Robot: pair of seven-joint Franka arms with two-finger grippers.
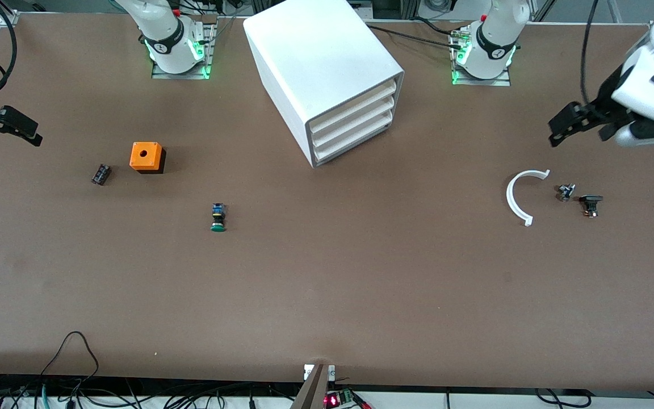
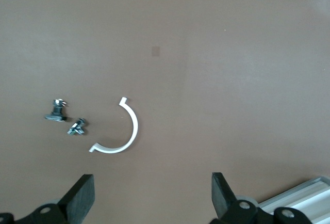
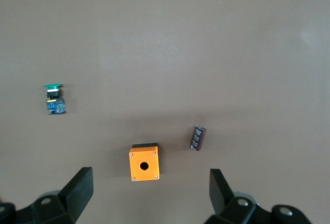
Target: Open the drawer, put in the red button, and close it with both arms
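Observation:
The white three-drawer cabinet stands at the robots' edge of the table, between the two bases. Its two lower drawers are shut, as is the top one. The red button is out of view. A green-capped button lies on the table toward the right arm's end and shows in the right wrist view. My left gripper is open and empty over the table at the left arm's end. My right gripper is open and empty at the right arm's end, above an orange box.
An orange box with a hole and a small black cylinder lie toward the right arm's end. A white half-ring and two small black-and-metal parts lie below the left gripper.

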